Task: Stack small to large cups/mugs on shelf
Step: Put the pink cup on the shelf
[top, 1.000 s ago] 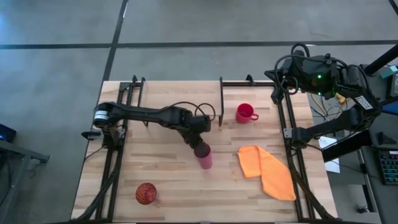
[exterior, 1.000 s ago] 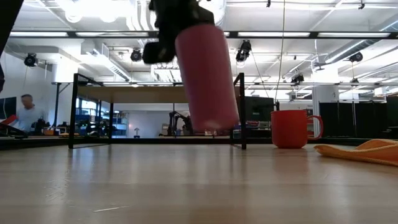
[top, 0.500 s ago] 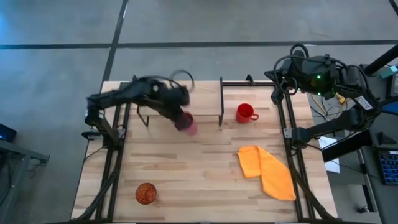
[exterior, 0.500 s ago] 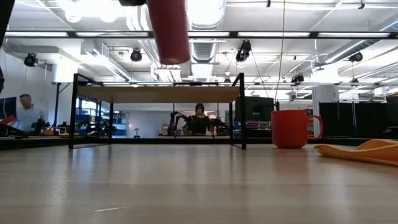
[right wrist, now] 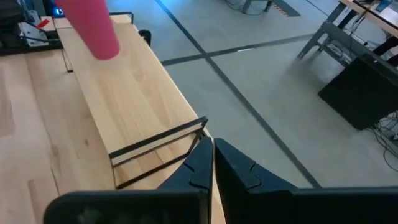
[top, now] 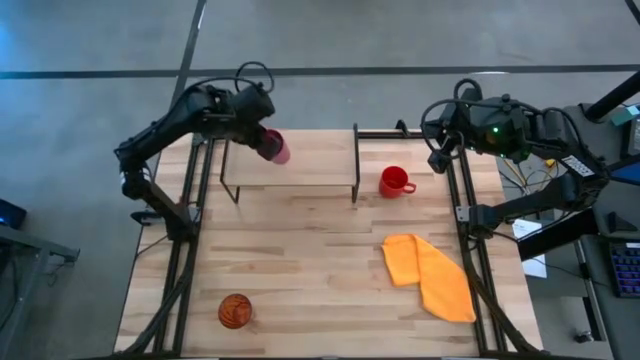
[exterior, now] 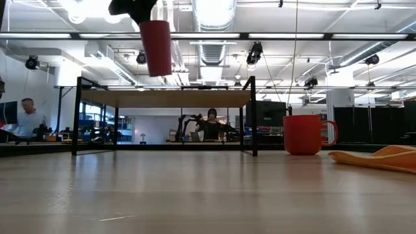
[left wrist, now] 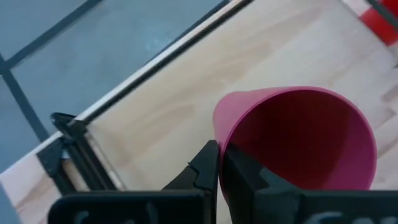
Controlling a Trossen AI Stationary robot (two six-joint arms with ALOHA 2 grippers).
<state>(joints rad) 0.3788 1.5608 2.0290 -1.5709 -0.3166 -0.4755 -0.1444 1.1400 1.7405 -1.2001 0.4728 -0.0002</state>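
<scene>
**Pink tumbler held in the air above the shelf by the left arm**

Clock directions refer to the high view, 12 o'clock at the far table edge.

1. Orange ribbed cup (top: 234, 311): stands alone near the front edge of the table (top: 300, 270), at about 7 o'clock, well apart from everything else.

2. Orange cloth (top: 429, 276): lies crumpled on the table at about 4 o'clock. It is near the right-hand frame rail and touches no vessel.

3. Red mug (top: 395, 182): stands upright on the table at about 2 o'clock, just beside the shelf's right end, handle to the right. In the low view the red mug (exterior: 307, 134) sits on the tabletop, not on the shelf.

4. Shelf (top: 310, 160): at 12 o'clock, along the far edge. The low view shows nothing standing on its plank (exterior: 166, 98).

5. Left gripper (top: 252, 132): over the shelf's left end, at about 11 o'clock. Its fingers are clamped on the rim of the pink tumbler (top: 274, 147), 1 finger outside and 1 inside the mouth, as the left wrist view shows. In the low view the tumbler (exterior: 155, 48) hangs clear above the plank, not touching it, slightly tilted.

6. Right gripper (right wrist: 211, 158): waits at about 1 o'clock, beyond the shelf's right end, fingers closed together on nothing.
</scene>
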